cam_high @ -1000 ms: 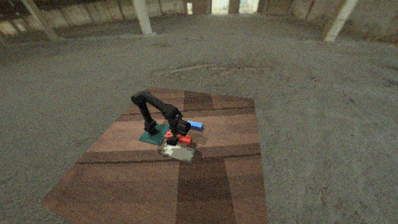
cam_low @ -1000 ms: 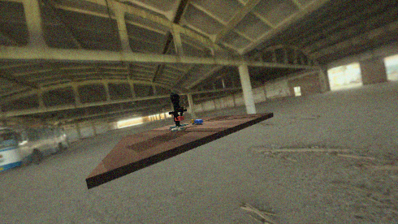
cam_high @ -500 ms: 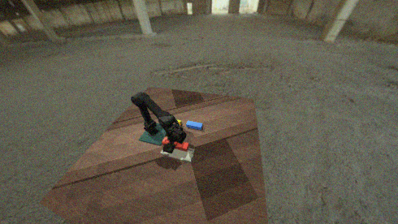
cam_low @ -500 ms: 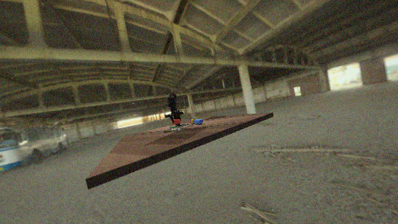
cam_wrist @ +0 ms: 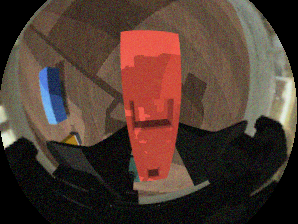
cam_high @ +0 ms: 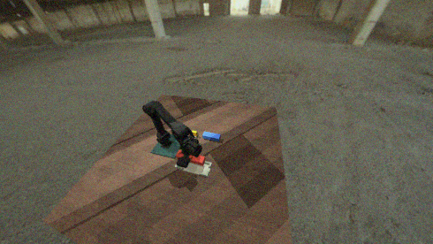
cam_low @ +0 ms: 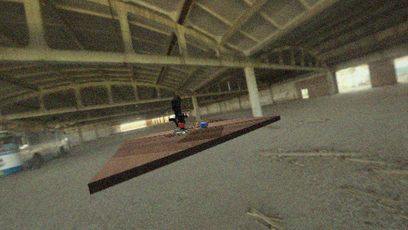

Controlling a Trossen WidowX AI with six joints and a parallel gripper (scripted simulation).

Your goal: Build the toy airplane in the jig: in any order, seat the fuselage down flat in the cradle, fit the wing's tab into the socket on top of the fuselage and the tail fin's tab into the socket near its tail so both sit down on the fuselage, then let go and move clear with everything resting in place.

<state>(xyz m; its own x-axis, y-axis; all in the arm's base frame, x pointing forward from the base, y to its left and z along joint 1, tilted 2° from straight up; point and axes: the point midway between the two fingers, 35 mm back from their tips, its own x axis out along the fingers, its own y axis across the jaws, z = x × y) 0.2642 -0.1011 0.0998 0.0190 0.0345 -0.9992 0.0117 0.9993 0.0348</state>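
Observation:
The red fuselage [cam_high: 197, 159] [cam_low: 181, 125] [cam_wrist: 150, 75] is between the fingers of my gripper [cam_high: 188, 156] [cam_low: 181, 122] [cam_wrist: 149, 124], which is shut on it. Its sockets face up in the wrist view and are empty. It is at the white jig [cam_high: 207, 170] [cam_low: 181, 132], low over it or in it; I cannot tell whether it rests flat in the cradle. The jig is hidden beneath the fuselage in the wrist view. The blue wing [cam_high: 211, 136] [cam_low: 203, 125] [cam_wrist: 52, 95] and the yellow tail fin [cam_high: 194, 133] [cam_low: 197, 124] [cam_wrist: 71, 140] lie apart from it on the table.
A dark green base plate [cam_high: 160, 150] lies under the arm's base, behind the jig. The wooden table [cam_high: 132, 186] [cam_low: 125, 162] ends in open edges above the concrete floor. The wing and tail fin lie close together behind the jig in the top view.

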